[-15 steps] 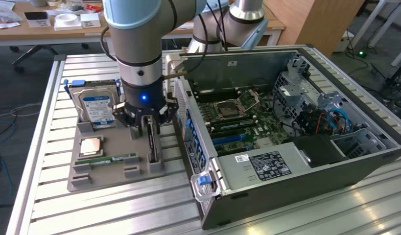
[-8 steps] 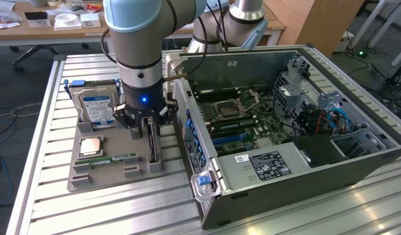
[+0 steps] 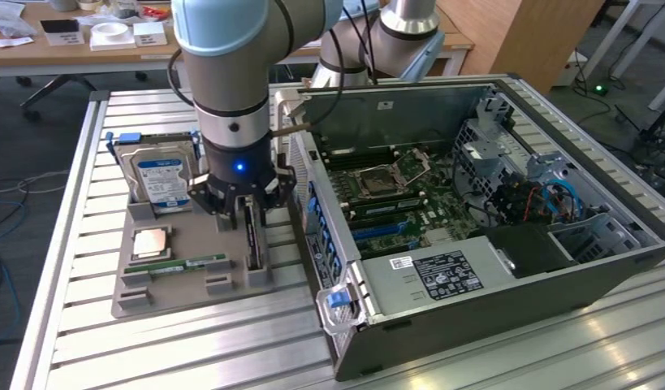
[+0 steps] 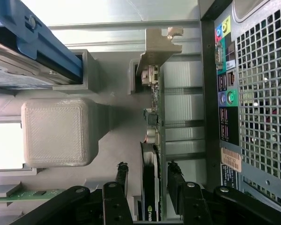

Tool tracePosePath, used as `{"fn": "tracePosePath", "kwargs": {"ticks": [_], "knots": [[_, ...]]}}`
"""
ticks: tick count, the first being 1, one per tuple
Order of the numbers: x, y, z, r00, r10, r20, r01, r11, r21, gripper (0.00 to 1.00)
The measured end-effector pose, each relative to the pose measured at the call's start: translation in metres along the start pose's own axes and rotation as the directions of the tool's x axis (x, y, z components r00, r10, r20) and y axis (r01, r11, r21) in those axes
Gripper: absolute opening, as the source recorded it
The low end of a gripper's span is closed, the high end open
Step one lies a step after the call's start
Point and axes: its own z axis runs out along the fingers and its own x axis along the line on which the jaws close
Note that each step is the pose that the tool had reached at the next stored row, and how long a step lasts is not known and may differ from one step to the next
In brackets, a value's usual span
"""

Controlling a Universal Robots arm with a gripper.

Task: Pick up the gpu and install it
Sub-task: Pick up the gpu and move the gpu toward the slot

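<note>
Gripper (image 3: 251,221) spread wide astride upright gpu (image 4: 155,112) in grey holder (image 3: 180,288) (a finger (image 4: 174,176) on each side), blue-white label on hard drive (image 3: 162,180), white sticker (image 3: 446,272) inside computer case (image 3: 549,292), writing unreadable

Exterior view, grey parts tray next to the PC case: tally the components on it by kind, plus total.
hard drive: 1
CPU: 1
memory stick: 1
gpu: 1
Total: 4
</note>
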Motion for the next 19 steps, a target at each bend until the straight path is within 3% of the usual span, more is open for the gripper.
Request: {"fn": "tracePosePath", "kwargs": {"ticks": [19], "knots": [[-0.001,-0.0011,0.0025,1.0,0.0,0.0,0.0,1.0,-0.0001,0.47]]}}
